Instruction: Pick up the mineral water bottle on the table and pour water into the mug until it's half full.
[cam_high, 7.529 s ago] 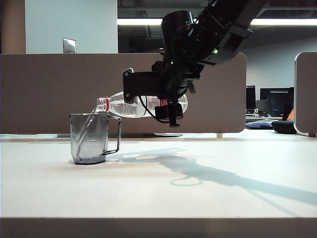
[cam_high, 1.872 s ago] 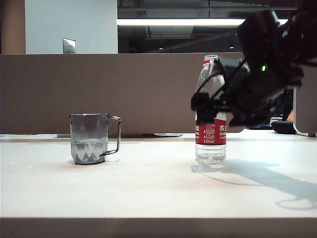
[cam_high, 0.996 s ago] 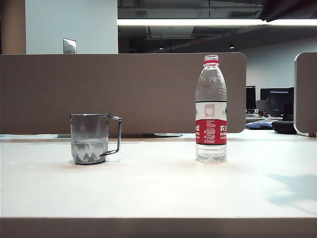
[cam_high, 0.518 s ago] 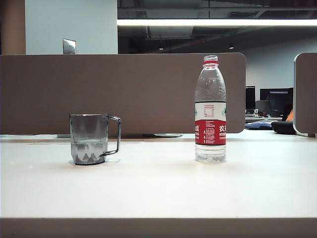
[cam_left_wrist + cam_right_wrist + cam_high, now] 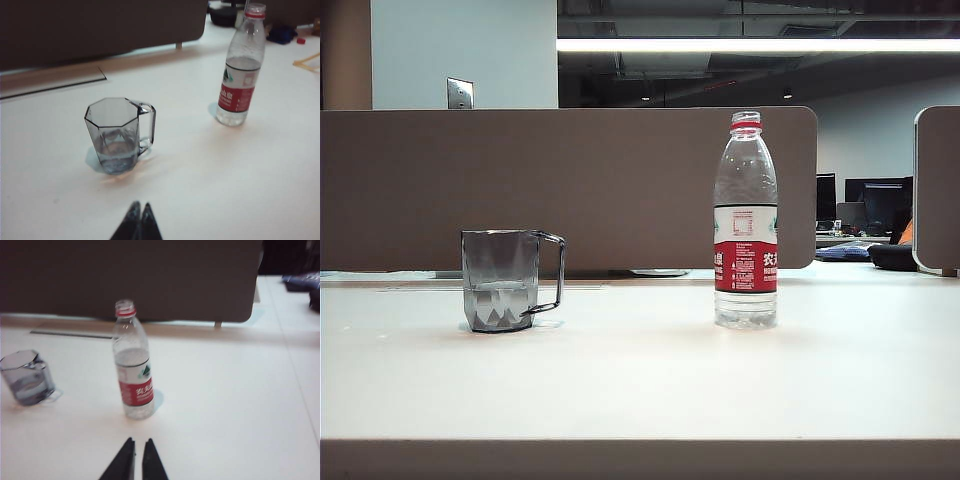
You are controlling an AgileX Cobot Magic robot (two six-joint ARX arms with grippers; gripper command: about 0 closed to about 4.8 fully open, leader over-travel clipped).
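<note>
1. You have the mineral water bottle (image 5: 746, 220) standing upright on the counter (image 5: 640, 380), on the right side of the exterior view, with its cap off and the red neck ring showing.
2. Your mug (image 5: 501, 280) sits upright on the left side of the same counter, well apart from the bottle, its handle turned toward the bottle.
3. You can see water (image 5: 501, 290) in the mug, its surface roughly at mid-height of the walls.
4. Water also still fills the bottle to about the top of the white-and-red label.
5. Neither arm appears in your exterior view.
6. Your left gripper (image 5: 139, 216) shows only in the left wrist view, its two dark fingertips pressed together, above bare counter near the mug and touching nothing.
7. Your right gripper (image 5: 138, 450) shows only in the right wrist view, its fingertips drawn nearly together with a thin gap between them, holding nothing, above bare counter near the bottle.
8. A brown partition panel (image 5: 570, 185) stands behind the counter.
</note>
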